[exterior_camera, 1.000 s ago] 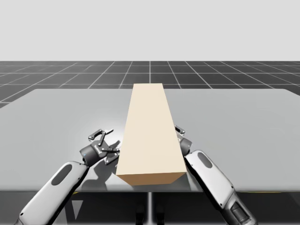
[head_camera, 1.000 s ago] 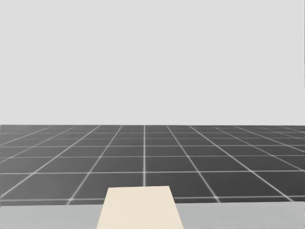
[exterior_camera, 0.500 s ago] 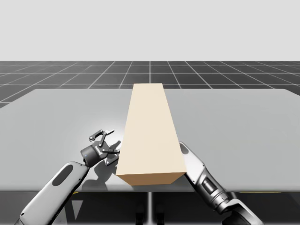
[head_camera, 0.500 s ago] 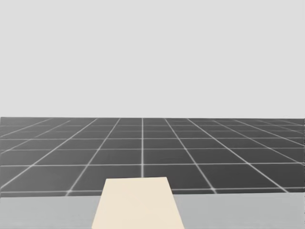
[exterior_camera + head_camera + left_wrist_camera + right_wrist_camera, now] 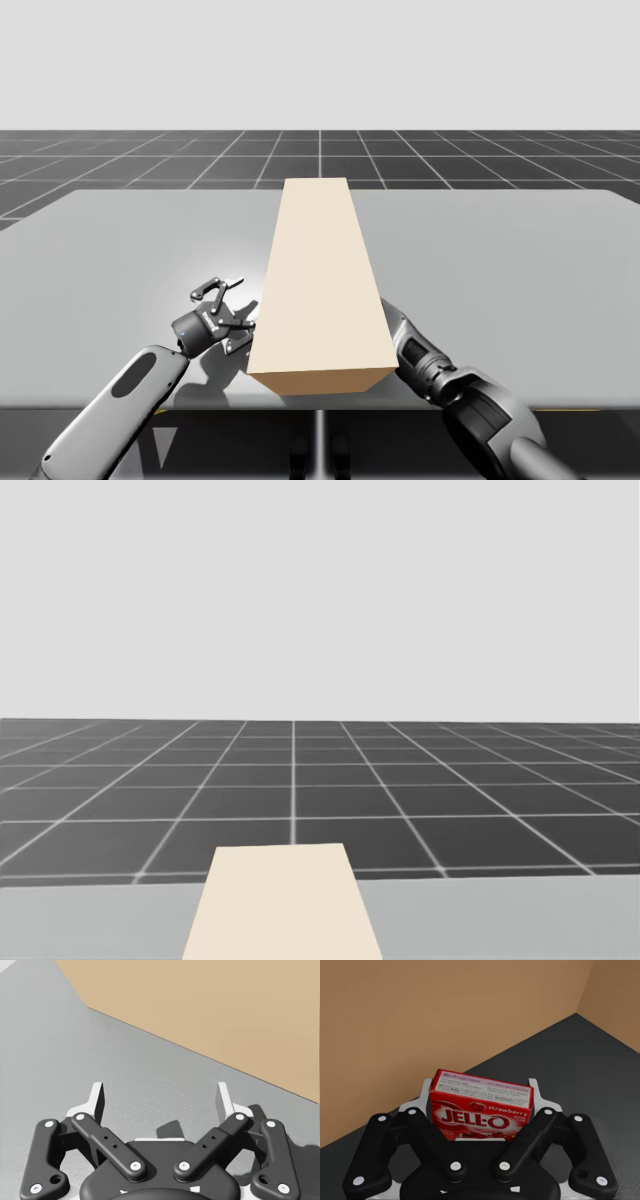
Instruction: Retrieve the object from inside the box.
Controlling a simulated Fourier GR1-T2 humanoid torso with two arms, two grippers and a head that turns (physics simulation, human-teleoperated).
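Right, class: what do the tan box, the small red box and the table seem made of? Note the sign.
The tan box: likely cardboard, matte; flat beige faces without shine. The small red box: probably printed card, slightly glossy; crisp folded edges. The table: smooth grey, maybe metal or laminate; the soft bright patch beside the box leaves it open.

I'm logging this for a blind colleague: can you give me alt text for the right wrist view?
The right gripper is shut on a small red box, with one finger against each of its sides and its printed face toward the camera. Beyond it, the inner walls of the tan box meet at a corner above a dark floor.
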